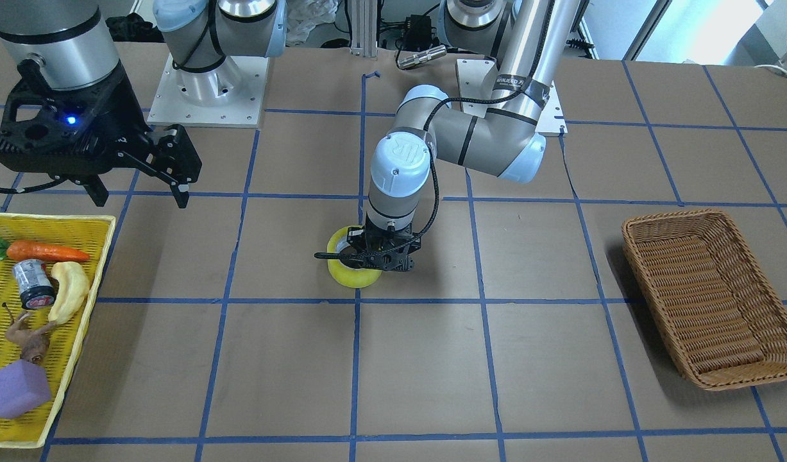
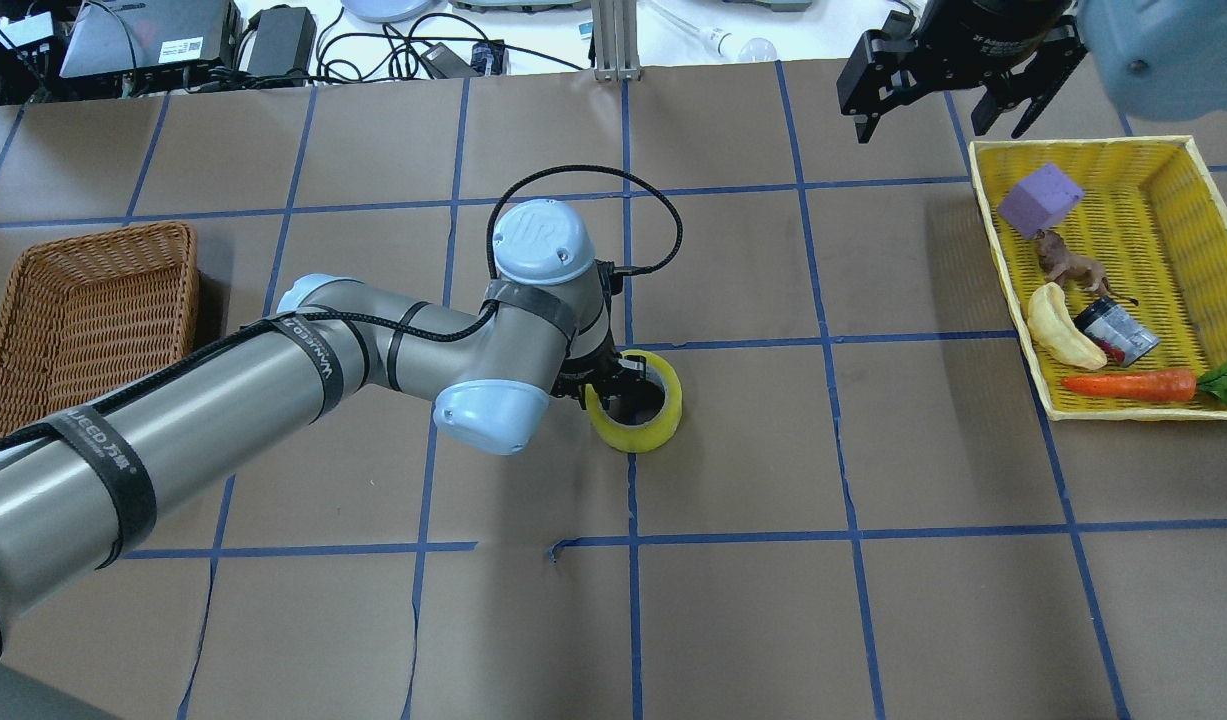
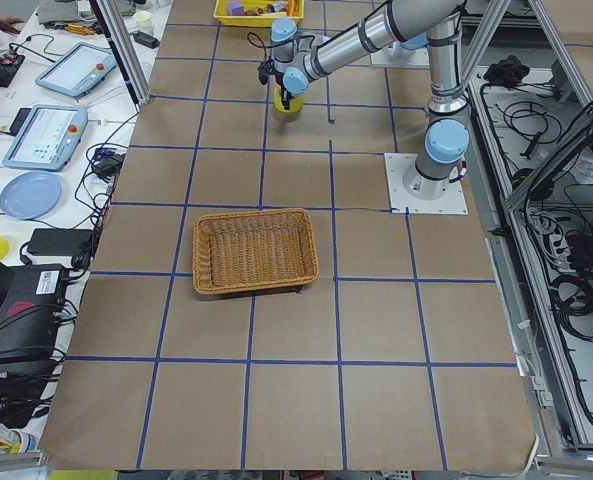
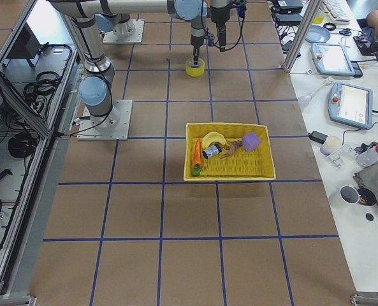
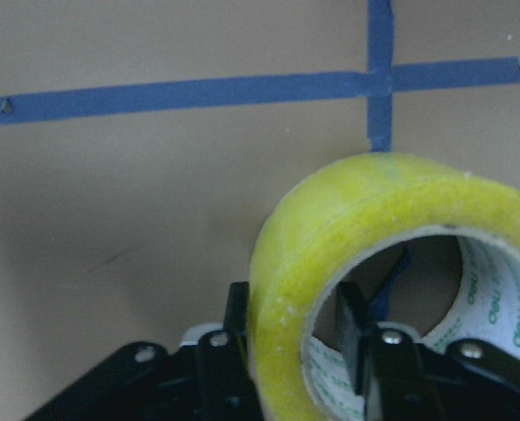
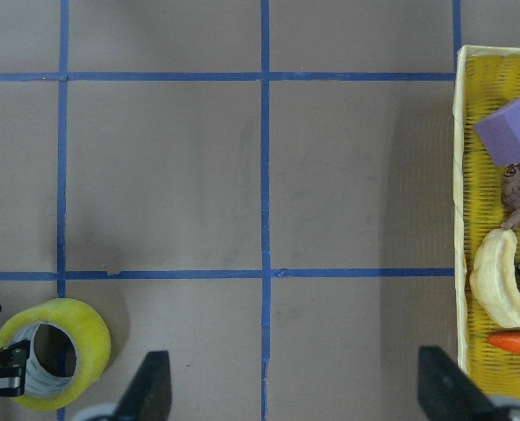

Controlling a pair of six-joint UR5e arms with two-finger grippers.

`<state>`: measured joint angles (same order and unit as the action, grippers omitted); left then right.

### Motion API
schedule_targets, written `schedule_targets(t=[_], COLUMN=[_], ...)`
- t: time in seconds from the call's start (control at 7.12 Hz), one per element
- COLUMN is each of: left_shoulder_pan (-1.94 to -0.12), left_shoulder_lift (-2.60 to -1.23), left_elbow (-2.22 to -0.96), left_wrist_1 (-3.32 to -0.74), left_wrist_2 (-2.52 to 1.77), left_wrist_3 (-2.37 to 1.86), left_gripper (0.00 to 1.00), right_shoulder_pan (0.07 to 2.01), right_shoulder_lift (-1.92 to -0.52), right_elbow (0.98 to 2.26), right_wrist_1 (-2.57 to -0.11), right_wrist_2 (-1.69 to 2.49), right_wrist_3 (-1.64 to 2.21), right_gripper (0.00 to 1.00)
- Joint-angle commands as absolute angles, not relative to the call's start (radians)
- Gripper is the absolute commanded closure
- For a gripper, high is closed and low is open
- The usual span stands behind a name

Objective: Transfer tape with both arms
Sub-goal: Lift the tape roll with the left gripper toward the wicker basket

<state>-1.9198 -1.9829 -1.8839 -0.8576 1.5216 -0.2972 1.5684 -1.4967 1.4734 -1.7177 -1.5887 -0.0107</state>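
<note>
The tape [image 2: 633,437] lies flat near the middle of the table [image 2: 873,600], well apart from every edge, just beside a crossing of blue lines. The left gripper [image 5: 292,298] is down at it and straddles the roll's wall. One finger [image 5: 236,320] is against the yellow outside and the other [image 5: 352,338] is inside the white core. Whether they press the wall cannot be told.

The right gripper [image 6: 295,364] hangs above the table toward the right edge, its fingers spread wide and holding nothing. Next to it, along the right edge, is a yellow tray [image 2: 1163,230] with a purple block [image 2: 1040,199], a banana [image 2: 1058,327], a can [image 2: 1116,333] and a carrot [image 2: 1128,384]. A basket [image 2: 93,300] sits by the left edge.
</note>
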Motion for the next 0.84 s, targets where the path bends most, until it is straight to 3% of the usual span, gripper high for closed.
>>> schedule_targets(t=[0.0,0.28,0.7], left_shoulder_pan=[-1.873,-1.733,-1.356], left_shoulder_lift=[-1.95,-1.861,-1.75], left_elbow=[-1.876,-1.852,-1.731], left_wrist_1=[-0.915,-1.005,-1.228], left_wrist_2=[1.594,1.594,1.661], left_wrist_3=[-0.285,-0.107,0.189], left_gripper=[0.91,0.92,0.94], right_shoulder_pan=[1.568,1.568,1.568], right_shoulder_lift=[-1.497,-1.497,-1.497], right_elbow=[1.474,1.474,1.476], right_wrist_1=[-1.718,-1.718,-1.718], right_wrist_2=[-1.589,-1.589,-1.589], right_wrist_3=[-0.011,-0.011,-0.011], right_gripper=[0.0,0.0,0.0])
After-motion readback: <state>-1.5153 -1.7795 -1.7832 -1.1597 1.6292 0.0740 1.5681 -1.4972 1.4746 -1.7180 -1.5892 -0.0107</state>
